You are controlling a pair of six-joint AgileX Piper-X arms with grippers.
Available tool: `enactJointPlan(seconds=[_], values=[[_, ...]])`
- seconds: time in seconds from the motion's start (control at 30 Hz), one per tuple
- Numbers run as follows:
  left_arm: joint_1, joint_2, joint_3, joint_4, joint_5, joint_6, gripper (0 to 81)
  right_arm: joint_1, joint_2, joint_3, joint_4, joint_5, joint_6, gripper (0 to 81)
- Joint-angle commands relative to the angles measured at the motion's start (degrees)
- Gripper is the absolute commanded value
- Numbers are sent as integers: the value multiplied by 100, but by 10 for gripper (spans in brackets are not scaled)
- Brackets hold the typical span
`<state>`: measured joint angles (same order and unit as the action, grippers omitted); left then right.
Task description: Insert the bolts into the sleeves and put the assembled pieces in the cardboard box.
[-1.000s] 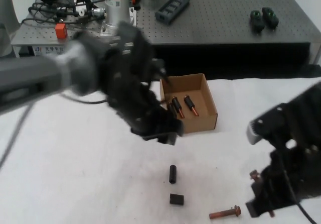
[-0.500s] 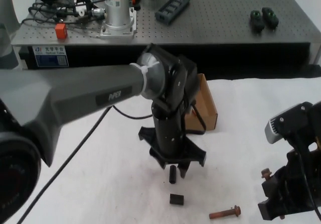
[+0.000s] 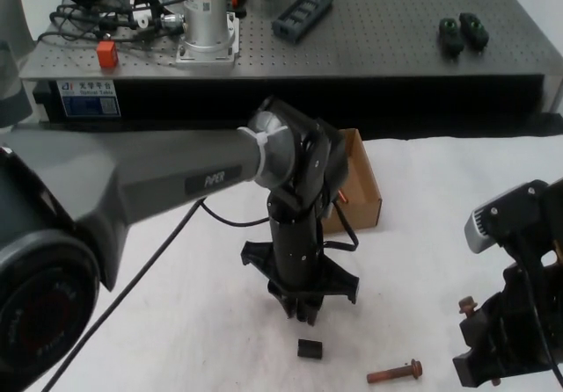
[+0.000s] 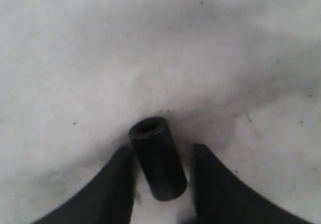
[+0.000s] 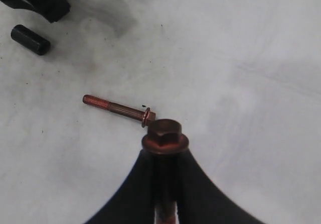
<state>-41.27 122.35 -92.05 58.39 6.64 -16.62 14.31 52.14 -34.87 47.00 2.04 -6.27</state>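
Straddled black cylindrical sleeve (image 4: 158, 158) with released left jaws; clenched copper flanged bolt (image 5: 164, 137) in right jaws. Left further copper bolt (image 3: 395, 373), lower centre, unassembled.

The right gripper (image 5: 164, 158) clamps a copper bolt (image 5: 165, 133), head pointing away. A second bolt (image 5: 119, 107) lies on the white worktop (image 5: 241, 58) just beside it, with a black sleeve (image 5: 30, 39) well apart.
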Motion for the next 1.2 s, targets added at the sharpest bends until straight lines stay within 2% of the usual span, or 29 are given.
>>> enactJointPlan(seconds=[0.0,0.07,0.2,0.3,0.37,0.43,0.57,0.7,0.8,0.93,1.17], values=[[-8,49,-44,-118,4,18,127,-14,-51,-16,-22,-73,25,38],[-13,-13,-44,-196,4,98,11,-14,-51,-16,-22,-73,25,38],[-13,-395,-44,-192,4,449,7,-17,-51,-16,-172,-133,191,38],[-75,-1104,397,-320,-248,853,6,-33,-51,-16,-561,-594,466,38],[-74,-1820,1122,-1001,-206,856,6,-33,-51,-16,-949,-1062,843,38],[-74,-2547,2064,-1959,123,856,6,-33,-41,-16,-1470,-1475,1202,38],[-74,-3912,3832,-4330,1524,820,6,-33,-39,-16,-2883,-2289,1903,38],[-74,-4742,5065,-6078,2231,676,6,-16,11,-16,-4408,-3044,2704,38],[-74,-4982,5614,-7124,2691,423,6,-16,100,-16,-5081,-3436,3295,38],[-74,-5051,5755,-7687,2807,-106,6,-16,224,-16,-5217,-3631,3416,38],[-74,-5051,5755,-8273,2854,-269,6,-16,237,-16,-5199,-4189,3359,38]])
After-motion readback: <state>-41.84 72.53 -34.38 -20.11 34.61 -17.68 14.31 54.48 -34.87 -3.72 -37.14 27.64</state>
